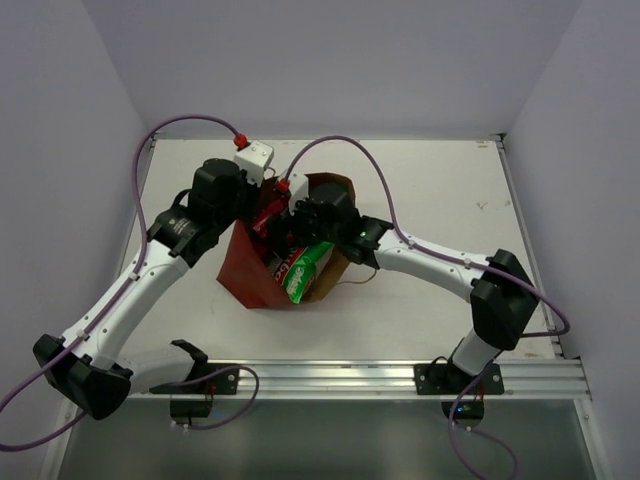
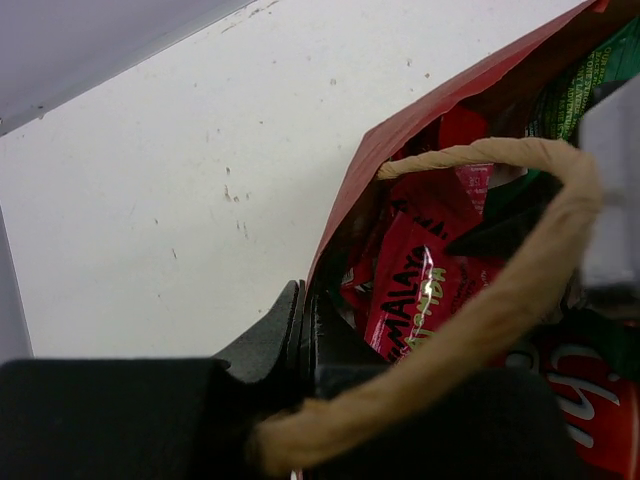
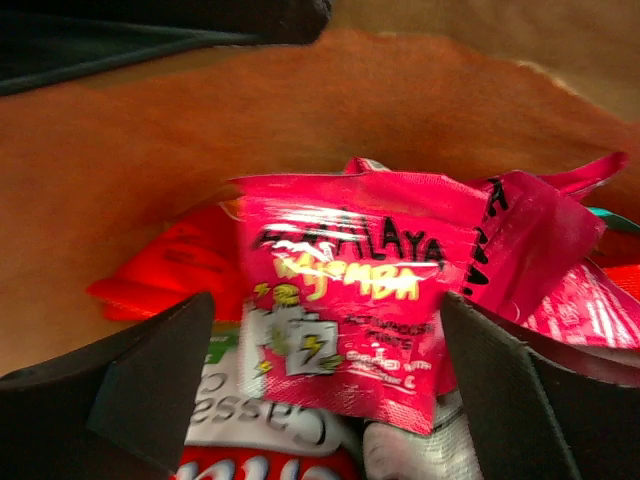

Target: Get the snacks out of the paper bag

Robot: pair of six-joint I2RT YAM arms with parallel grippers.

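Note:
The reddish-brown paper bag stands at the middle of the table with its mouth open upward. My left gripper is shut on the bag's left wall at the rim; its jaws pinch the paper, and a twine handle loops across in front. My right gripper is inside the bag, open, its fingers either side of a red candy packet without touching it. More red packets and a green-white striped pack fill the bag.
The white table is walled at the back and both sides. An aluminium rail runs along the near edge. The bag's tan inside wall is close behind the right gripper. A white printed pack lies under the candy packet.

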